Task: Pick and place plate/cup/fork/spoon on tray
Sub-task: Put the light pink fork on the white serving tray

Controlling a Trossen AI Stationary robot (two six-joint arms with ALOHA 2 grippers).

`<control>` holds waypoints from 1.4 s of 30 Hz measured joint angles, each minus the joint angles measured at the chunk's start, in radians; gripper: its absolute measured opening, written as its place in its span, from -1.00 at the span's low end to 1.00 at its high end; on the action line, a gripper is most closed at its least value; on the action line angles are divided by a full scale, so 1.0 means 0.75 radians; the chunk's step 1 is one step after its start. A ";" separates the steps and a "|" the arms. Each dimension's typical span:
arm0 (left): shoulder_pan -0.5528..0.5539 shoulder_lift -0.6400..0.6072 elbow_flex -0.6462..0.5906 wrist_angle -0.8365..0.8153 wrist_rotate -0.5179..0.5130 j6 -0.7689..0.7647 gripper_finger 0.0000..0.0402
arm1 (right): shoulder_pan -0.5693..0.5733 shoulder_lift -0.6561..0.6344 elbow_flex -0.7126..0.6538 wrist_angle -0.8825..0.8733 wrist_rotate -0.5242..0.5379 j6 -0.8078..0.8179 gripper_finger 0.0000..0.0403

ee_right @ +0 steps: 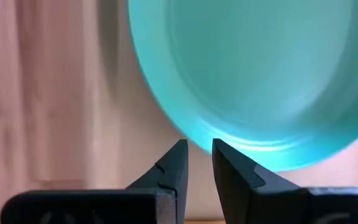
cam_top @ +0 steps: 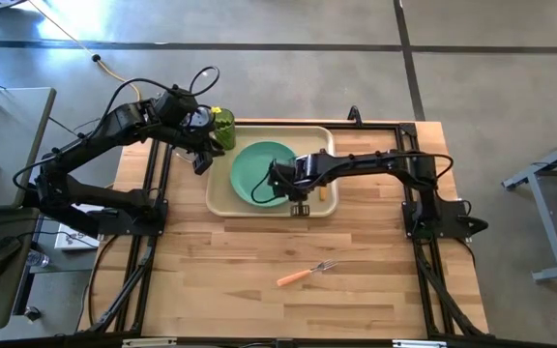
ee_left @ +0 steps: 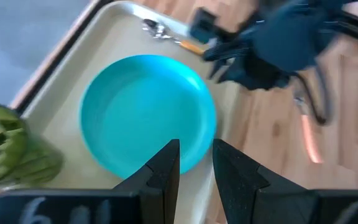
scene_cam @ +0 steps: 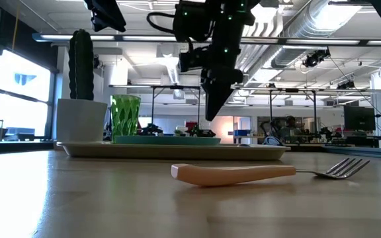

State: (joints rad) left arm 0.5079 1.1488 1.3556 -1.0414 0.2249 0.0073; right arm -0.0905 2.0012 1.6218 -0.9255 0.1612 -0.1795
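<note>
Mostly hidden — spoon, perhaps, beneath right hand.

you get one overhead, one level at tabletop, two wrist close-ups; all share the plate.

On the beige rectangular plastic tray sit a teal-green round plate and a translucent green ribbed tumbler, while near it lies an orange-handled fork with silver tines.
</note>
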 joint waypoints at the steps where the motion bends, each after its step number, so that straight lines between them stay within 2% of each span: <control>1: 0.000 0.000 0.000 -0.001 -0.024 -0.005 -0.57 | 0.009 -0.004 0.000 -0.013 0.000 0.053 -0.68; 4: 0.001 0.001 0.000 -0.001 -0.070 -0.005 -0.57 | 0.036 -0.018 0.000 -0.044 0.005 0.203 -0.68; 9: 0.003 0.001 0.000 -0.005 -0.072 -0.008 -0.54 | 0.084 -0.054 0.000 -0.069 0.039 0.434 -0.68; 19: 0.003 0.001 0.000 -0.012 -0.070 -0.052 -0.21 | 0.171 -0.136 0.000 -0.159 0.042 0.906 -0.68; 23: -0.018 0.001 0.000 -0.009 -0.036 -0.095 -0.16 | 0.205 -0.194 0.000 -0.187 0.093 1.055 -0.69; 42: -0.382 0.001 0.000 0.069 -0.033 -0.321 -0.17 | 0.231 -0.500 0.000 -0.333 0.434 1.521 -0.69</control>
State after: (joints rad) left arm 0.2214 1.1492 1.3556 -0.9900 0.2001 -0.2337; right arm 0.0827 1.6263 1.6218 -1.1753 0.4867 0.9609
